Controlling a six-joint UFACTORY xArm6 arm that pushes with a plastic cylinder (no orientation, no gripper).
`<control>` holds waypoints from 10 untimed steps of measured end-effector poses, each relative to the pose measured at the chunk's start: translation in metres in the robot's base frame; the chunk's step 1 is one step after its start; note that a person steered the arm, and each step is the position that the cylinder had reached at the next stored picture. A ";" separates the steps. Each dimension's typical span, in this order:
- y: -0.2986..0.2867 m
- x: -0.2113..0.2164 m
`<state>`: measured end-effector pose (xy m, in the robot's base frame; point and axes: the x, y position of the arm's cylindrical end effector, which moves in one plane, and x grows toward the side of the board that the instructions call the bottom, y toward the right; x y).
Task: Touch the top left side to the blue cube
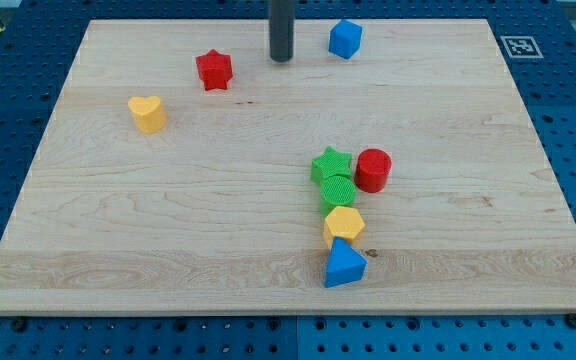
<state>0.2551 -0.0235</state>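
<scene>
The blue cube (345, 38) sits near the view's top, right of centre, on the wooden board (168, 200). My tip (281, 58) is at the lower end of the dark rod, just to the left of the blue cube and a little below it, with a small gap between them. A red star (213, 70) lies to the left of my tip.
A yellow heart (148, 113) lies at the left. A green star (331, 164), a red cylinder (373, 170), a green round block (338, 191), a yellow hexagon (344, 225) and a blue triangle (344, 264) cluster at lower right centre. A marker tag (519, 46) sits beyond the top right corner.
</scene>
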 end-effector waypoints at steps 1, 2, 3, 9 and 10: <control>-0.003 -0.028; -0.003 -0.028; 0.007 -0.036; 0.045 -0.034; 0.066 -0.033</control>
